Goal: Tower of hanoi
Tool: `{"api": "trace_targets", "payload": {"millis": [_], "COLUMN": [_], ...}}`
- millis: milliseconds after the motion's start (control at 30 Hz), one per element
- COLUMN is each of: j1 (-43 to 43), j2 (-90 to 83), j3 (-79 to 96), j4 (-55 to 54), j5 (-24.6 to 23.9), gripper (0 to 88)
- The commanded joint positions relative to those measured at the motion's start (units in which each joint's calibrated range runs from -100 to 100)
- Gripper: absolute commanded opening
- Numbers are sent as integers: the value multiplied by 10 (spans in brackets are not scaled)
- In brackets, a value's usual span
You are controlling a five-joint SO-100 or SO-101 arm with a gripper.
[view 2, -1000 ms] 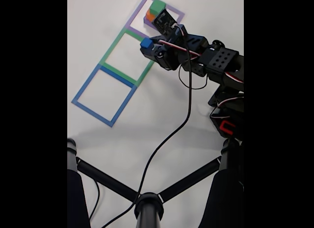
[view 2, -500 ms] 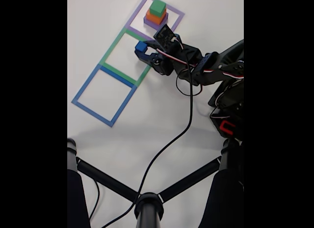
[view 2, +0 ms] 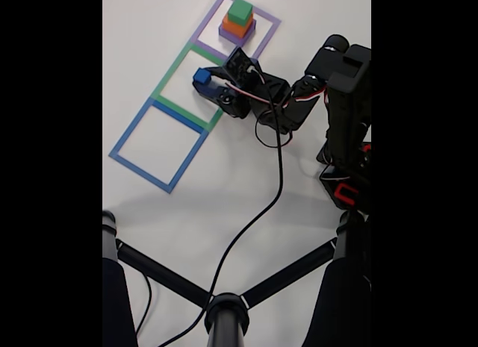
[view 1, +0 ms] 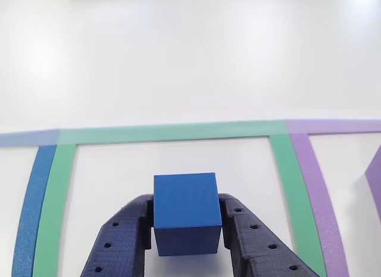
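At the bottom centre of the other view, the gripper [view 1: 187, 229] grasps the blue cube [view 1: 186, 212], one dark blue finger [view 1: 122, 244] pressed against each side face. The cube sits inside the green square outline [view 1: 172, 132], whose far edge runs across the middle of the frame; a blue tape strip [view 1: 33, 208] lies at the left edge and a purple outline [view 1: 309, 181] at the right, all on the white tabletop [view 1: 178, 56]. In the fixed view, a black stand [view 2: 224, 310] occupies the bottom of the frame. Above it lies the blue square outline [view 2: 158, 144], then the green square outline [view 2: 193, 86] with the gripper [view 2: 203, 80] and blue cube [view 2: 201, 76] over it. At the upper centre, the purple square outline [view 2: 236, 26] contains a stack of purple, orange and green blocks [view 2: 238, 22].
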Motion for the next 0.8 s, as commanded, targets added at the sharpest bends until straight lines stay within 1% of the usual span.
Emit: {"api": "trace_targets", "payload": {"millis": [0, 167, 600, 700, 767], "j1": [-9, -10, -12, -12, -11], "j2": [8, 25, 42, 42, 36], "j3": [-13, -13, -11, -10, -8], "j4": [-36, -50, -67, -73, -77], "j5": [6, 6, 6, 6, 6], "gripper": [51, 58, 129, 170, 171]}}
